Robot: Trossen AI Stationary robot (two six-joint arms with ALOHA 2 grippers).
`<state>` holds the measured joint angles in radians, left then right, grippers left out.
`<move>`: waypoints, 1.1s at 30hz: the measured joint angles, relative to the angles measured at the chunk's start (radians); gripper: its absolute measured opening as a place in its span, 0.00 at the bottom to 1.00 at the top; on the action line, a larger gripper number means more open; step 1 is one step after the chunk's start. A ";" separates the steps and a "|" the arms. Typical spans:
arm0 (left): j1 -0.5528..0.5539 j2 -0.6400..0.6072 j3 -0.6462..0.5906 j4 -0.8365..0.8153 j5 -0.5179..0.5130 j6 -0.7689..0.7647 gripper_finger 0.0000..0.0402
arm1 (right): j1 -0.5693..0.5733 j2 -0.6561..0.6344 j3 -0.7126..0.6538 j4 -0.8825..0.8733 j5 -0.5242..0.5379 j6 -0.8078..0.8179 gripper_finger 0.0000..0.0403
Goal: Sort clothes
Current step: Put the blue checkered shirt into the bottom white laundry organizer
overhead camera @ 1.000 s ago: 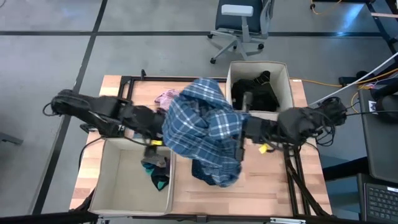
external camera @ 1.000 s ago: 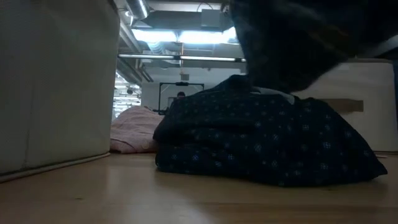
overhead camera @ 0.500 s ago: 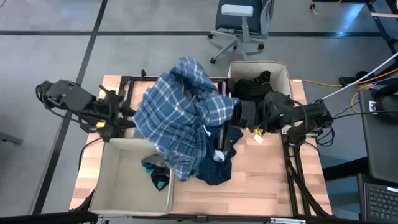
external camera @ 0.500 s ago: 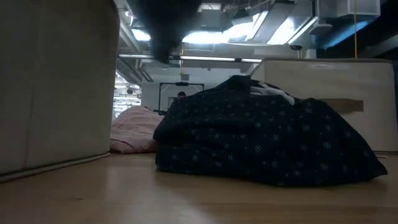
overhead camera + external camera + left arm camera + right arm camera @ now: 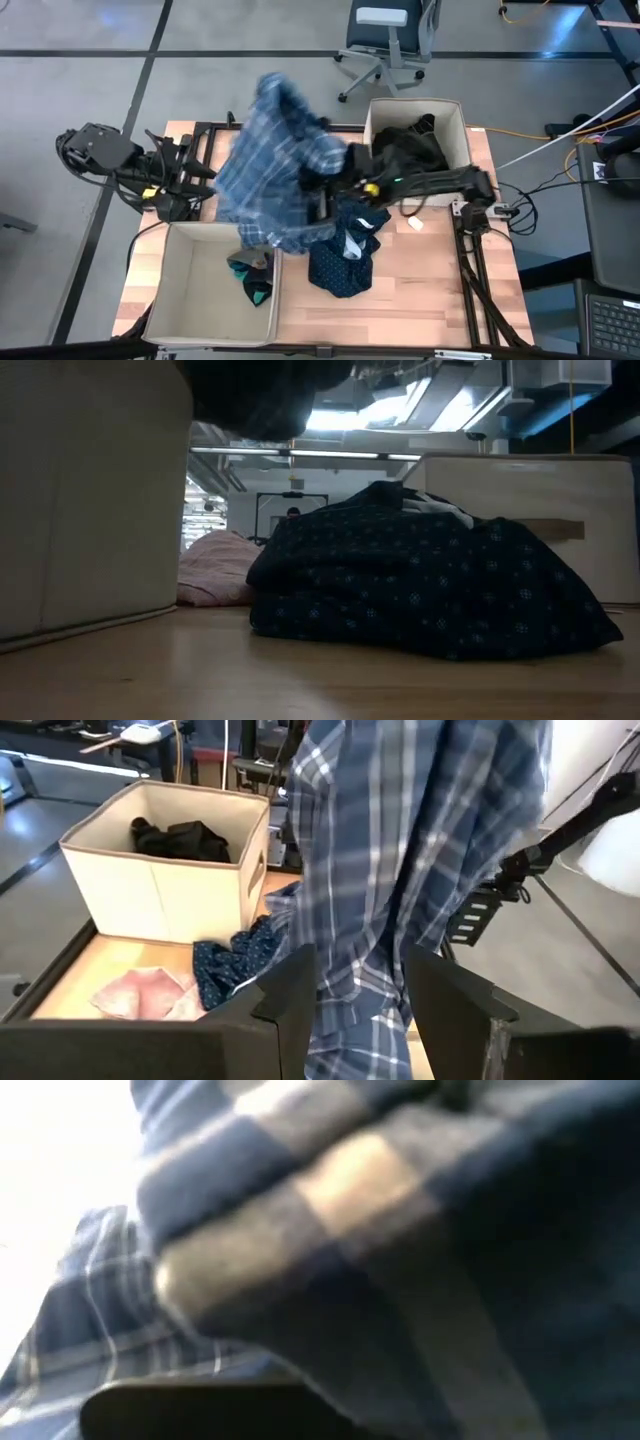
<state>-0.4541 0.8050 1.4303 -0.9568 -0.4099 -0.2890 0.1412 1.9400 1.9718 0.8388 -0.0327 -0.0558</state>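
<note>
I have the plaid shirt (image 5: 275, 165) hanging long and near-vertical from my right gripper (image 5: 318, 192), clamped tight on its cloth above the table's middle, the hem over the near bin (image 5: 165, 300) on my left side. My left gripper (image 5: 355, 1010), fingers apart, has nothing between them; the shirt hangs just beyond their tips. The dotted navy garment (image 5: 345, 255) lies on the wooden table (image 5: 420, 300), pink top (image 5: 215, 575) behind it. A cluttered workshop lies beyond.

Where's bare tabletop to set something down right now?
Bare wood lies along the near edge beside the dark blue dotted garment and right of it, around a small white tag. The middle is crowded under the hanging blue-white plaid shirt.
</note>
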 joint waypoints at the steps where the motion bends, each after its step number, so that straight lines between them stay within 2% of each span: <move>1: 0.000 -0.001 0.000 -0.001 0.000 0.002 0.36 | 0.002 0.035 0.035 -0.004 -0.005 0.008 0.04; 5: 0.000 -0.007 0.000 -0.016 0.000 0.004 0.36 | 0.012 0.178 0.201 -0.094 -0.054 0.053 0.04; 10: 0.000 -0.014 0.000 -0.050 0.000 0.000 0.36 | 0.036 0.327 0.378 -0.288 -0.058 0.052 0.04; 14: 0.000 -0.017 0.000 -0.059 0.000 0.001 0.36 | 0.050 0.339 0.349 -0.372 -0.053 0.045 0.04; 20: 0.000 -0.018 0.000 -0.060 0.000 0.004 0.36 | 0.048 0.338 0.343 -0.752 -0.047 0.019 0.04; 24: 0.000 -0.018 0.000 -0.059 0.000 0.005 0.36 | 0.048 0.338 0.342 -0.937 -0.046 -0.019 0.04; 30: 0.000 -0.018 0.000 -0.058 -0.005 0.005 0.36 | 0.048 0.338 0.341 -0.999 -0.046 0.020 0.05; 33: 0.000 -0.018 0.000 -0.057 -0.016 0.005 0.36 | 0.048 0.353 0.342 -0.990 -0.047 0.034 0.10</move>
<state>-0.4541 0.7868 1.4300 -1.0142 -0.4259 -0.2840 0.1894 2.2926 2.3142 -0.1517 -0.0796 -0.0216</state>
